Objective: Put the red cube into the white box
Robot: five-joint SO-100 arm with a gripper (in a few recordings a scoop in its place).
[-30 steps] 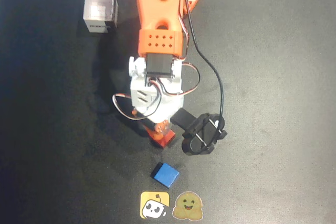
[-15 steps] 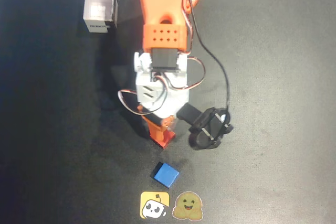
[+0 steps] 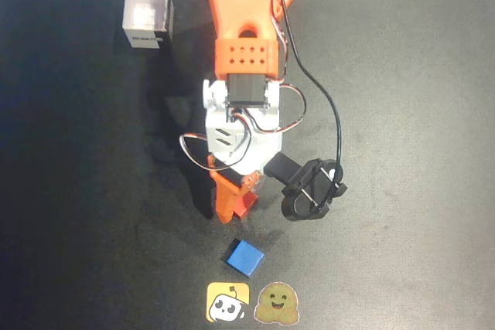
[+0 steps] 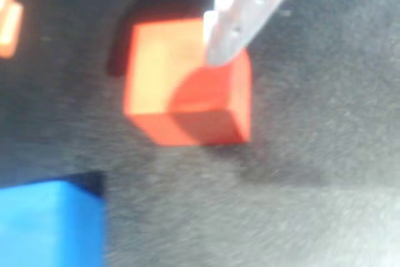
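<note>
The red cube (image 4: 187,85) lies on the black mat just under my gripper (image 4: 115,51). In the wrist view the pale finger (image 4: 240,14) reaches over the cube's top right corner, and the orange finger (image 4: 9,20) stands far off at the left edge, so the jaws are open. From overhead, part of the red cube (image 3: 247,205) peeks out beside the orange jaw of the gripper (image 3: 235,211). The white box (image 3: 147,13) stands far away at the upper left, its dark label facing down the picture.
A blue cube (image 3: 244,257) sits just below the gripper and shows at the wrist view's lower left as the blue cube (image 4: 50,223). Two stickers (image 3: 253,302) lie at the bottom edge. The black wrist camera (image 3: 311,192) juts right.
The arm has shifted slightly right, and the orange jaw has swung out to the left, opening the gripper around the red cube. Cubes and box have not moved.
</note>
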